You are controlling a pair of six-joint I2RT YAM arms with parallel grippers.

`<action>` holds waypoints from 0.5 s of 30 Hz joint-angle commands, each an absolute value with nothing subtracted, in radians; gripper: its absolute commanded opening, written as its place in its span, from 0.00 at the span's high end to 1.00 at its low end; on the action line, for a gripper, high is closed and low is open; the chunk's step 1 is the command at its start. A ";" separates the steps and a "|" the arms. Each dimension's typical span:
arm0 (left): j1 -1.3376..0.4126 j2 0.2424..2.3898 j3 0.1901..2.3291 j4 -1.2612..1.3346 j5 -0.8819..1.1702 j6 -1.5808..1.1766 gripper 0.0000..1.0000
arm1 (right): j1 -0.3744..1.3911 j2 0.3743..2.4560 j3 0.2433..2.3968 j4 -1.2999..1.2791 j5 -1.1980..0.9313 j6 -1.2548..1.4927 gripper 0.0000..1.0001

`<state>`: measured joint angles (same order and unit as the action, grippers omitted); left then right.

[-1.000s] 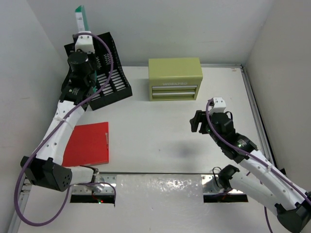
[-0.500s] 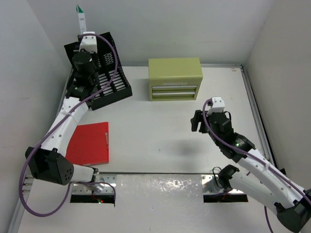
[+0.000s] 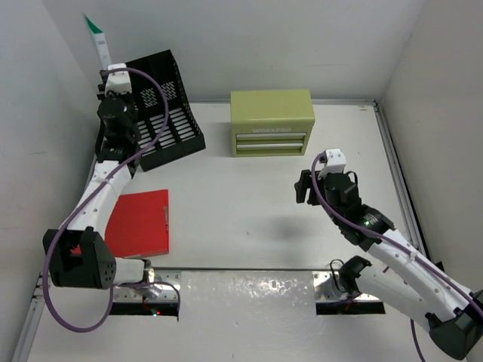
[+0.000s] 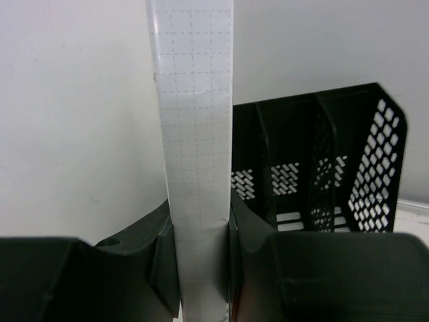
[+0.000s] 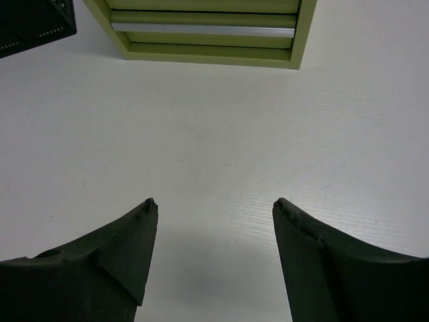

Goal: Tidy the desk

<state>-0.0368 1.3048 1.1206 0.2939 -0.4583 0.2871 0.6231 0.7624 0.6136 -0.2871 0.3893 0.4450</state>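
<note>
The desk [image 3: 241, 200] is a white tabletop with grey rails. At its back left corner my left gripper [image 3: 106, 63] is raised and shut on a thin white book with a green cover [image 3: 96, 36], held on edge and leaning left, above the left end of the black mesh file rack [image 3: 164, 113]. The left wrist view shows the book's white gridded spine [image 4: 194, 127] clamped between both fingers, gripper [image 4: 199, 235], with the rack [image 4: 322, 168] behind it. My right gripper [image 3: 304, 188] hangs open over bare desk [image 5: 201, 121], gripper [image 5: 214, 204], holding nothing.
A red folder [image 3: 139, 222] lies flat on the desk's left side beside my left arm. An olive-green drawer box [image 3: 272, 122] stands at the back centre, its drawers shut [image 5: 208, 30]. White walls close in on the left, back and right.
My left arm has swung the book to the left, from over the rack toward the left wall, and it now leans more. The right gripper has barely shifted.
</note>
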 commanded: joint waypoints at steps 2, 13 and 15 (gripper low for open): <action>-0.040 1.301 1.086 0.583 -0.393 0.333 1.00 | 0.620 0.765 0.667 -0.222 0.353 0.417 0.32; -0.009 1.388 0.845 1.063 -0.273 0.393 1.00 | 0.618 0.723 0.689 -0.229 0.397 0.439 0.33; -0.006 1.420 0.828 1.120 -0.272 0.391 1.00 | 0.620 0.722 0.695 -0.239 0.400 0.439 0.34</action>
